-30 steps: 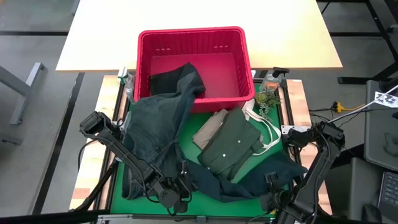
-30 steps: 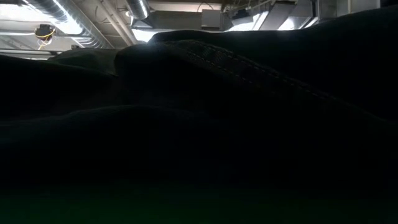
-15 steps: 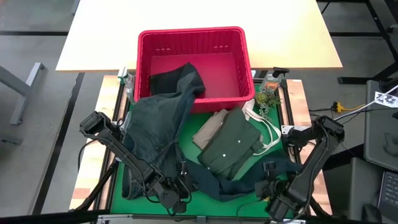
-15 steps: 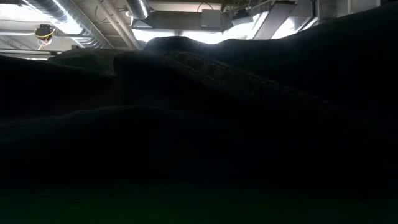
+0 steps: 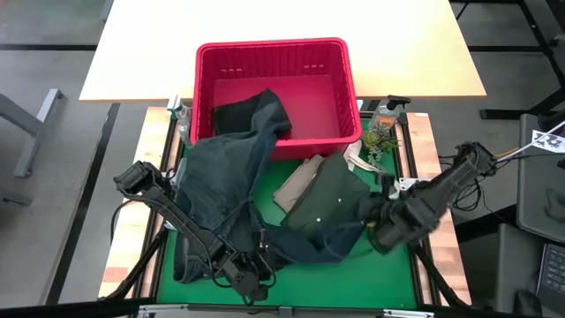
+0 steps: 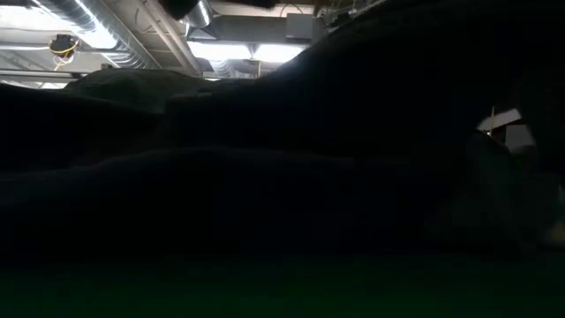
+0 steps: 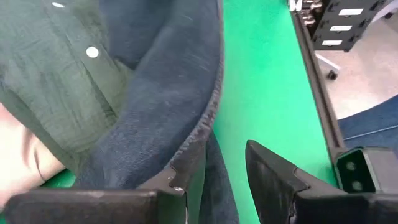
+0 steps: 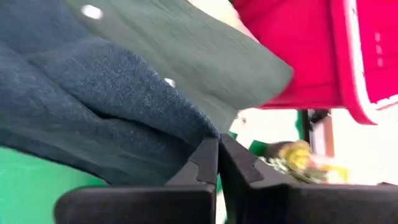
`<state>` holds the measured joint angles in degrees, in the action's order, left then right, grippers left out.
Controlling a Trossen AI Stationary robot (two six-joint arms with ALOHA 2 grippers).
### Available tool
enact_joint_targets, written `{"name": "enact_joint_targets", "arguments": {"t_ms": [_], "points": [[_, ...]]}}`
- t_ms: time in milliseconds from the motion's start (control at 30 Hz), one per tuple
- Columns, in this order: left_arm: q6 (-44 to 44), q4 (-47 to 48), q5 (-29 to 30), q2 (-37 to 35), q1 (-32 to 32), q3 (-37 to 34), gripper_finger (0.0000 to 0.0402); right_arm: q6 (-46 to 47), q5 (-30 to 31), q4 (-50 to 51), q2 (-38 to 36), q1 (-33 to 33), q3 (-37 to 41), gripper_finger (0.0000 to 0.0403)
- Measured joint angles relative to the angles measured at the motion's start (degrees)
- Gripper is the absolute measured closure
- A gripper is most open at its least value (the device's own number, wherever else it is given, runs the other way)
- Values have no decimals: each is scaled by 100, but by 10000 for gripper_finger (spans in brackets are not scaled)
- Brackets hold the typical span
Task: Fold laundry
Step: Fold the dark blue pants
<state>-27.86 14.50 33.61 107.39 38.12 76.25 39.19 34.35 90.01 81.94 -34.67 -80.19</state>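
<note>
A dark blue garment [image 5: 309, 249] lies along the near part of the green mat. Its right end is raised at my right gripper [image 5: 380, 235], which is shut on it. My left gripper [image 5: 252, 283] stands open at the garment's left end, with the garment's hem [image 7: 208, 127] running down between its fingers. An olive-green buttoned shirt [image 5: 327, 199] lies mid-table on a tan top [image 5: 298, 181]. Jeans [image 5: 221, 177] hang over the near rim of the red basket [image 5: 274, 44] onto the mat. Dark cloth fills the low view. My right gripper pinches a bunched fold of the dark blue garment [image 8: 186, 134] between its two shut fingers. The fingers slant down from the table's right side. That end is lifted off the mat and the rest trails to the left along the table. Whether my left gripper touches the hem, I cannot tell.
A clear bottle [image 5: 384, 115] and a small green plant [image 5: 380, 137] stand at the far right, beside the basket. White straps [image 5: 378, 187] lie next to the shirt. Bare green mat [image 5: 388, 274] shows at the near right.
My right gripper has risen from the near right corner and swung toward the far edge and the green shirt, turning as it went. The garment's right end has come up off the mat with it and been drawn inward. Its left end has stayed by my left gripper.
</note>
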Motion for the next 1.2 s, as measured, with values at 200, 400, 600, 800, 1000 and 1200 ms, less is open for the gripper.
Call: {"name": "enact_joint_targets", "arguments": {"t_ms": [200,400,600,800,1000,1200], "points": [[9,-2,-9,35,-46,-2,292,-1057,15,-8,-31,1084,209,385],[192,-3,25,35,-65,-2,292,-1652,57,-1,-34,2190,450,393],[312,-2,276,35,-268,-2,292,-1761,-254,-36,-34,2862,501,396],[452,-228,416,35,-676,-2,292,-1767,-693,-34,-34,3072,499,388],[452,-379,430,35,-1025,-2,292,-1769,-736,-34,-34,3063,499,387],[452,-400,409,35,-1238,-2,292,-1769,-737,-38,-34,3061,499,387]]}}
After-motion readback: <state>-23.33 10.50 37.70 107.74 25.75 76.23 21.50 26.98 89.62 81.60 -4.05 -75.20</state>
